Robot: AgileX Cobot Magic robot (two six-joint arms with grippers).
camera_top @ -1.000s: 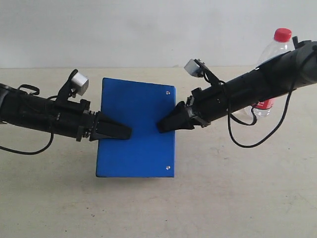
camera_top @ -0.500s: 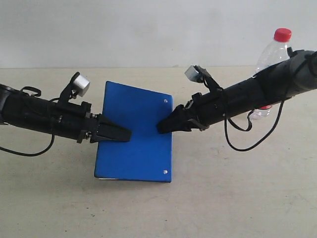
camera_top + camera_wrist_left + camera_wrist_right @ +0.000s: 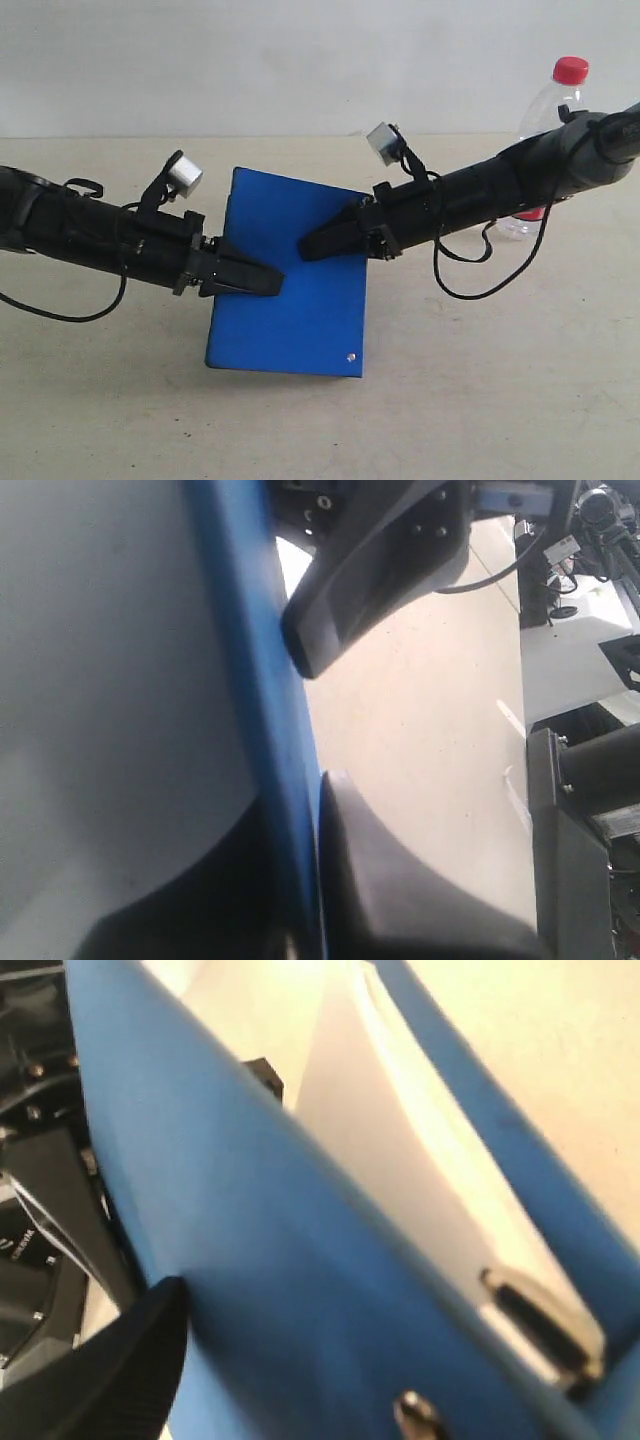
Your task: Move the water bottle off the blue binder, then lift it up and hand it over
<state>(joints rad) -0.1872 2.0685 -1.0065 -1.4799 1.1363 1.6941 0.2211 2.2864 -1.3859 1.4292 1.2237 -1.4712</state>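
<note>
handover step, i judge: the water bottle (image 3: 557, 98) stands on the surface (image 3: 470, 400), well apart from the raised blue binder (image 3: 300, 320). the left end effector (image 3: 264, 281) pinches its edge. the right end effector (image 3: 312, 244) touches the cover, clamped or not i cannot tell. next, one grip must let go cleanly.

No legible text, number or brand is available. The red label band (image 3: 536, 212) on the clear plastic bottle with red screw cap (image 3: 548, 100) lies behind the right arm (image 3: 500, 185); its characters cannot be resolved. Small white print (image 3: 22, 1248) on a black housing, beyond the flat blue hard-cover binder (image 3: 300, 1290), is too blurred to read.
</note>
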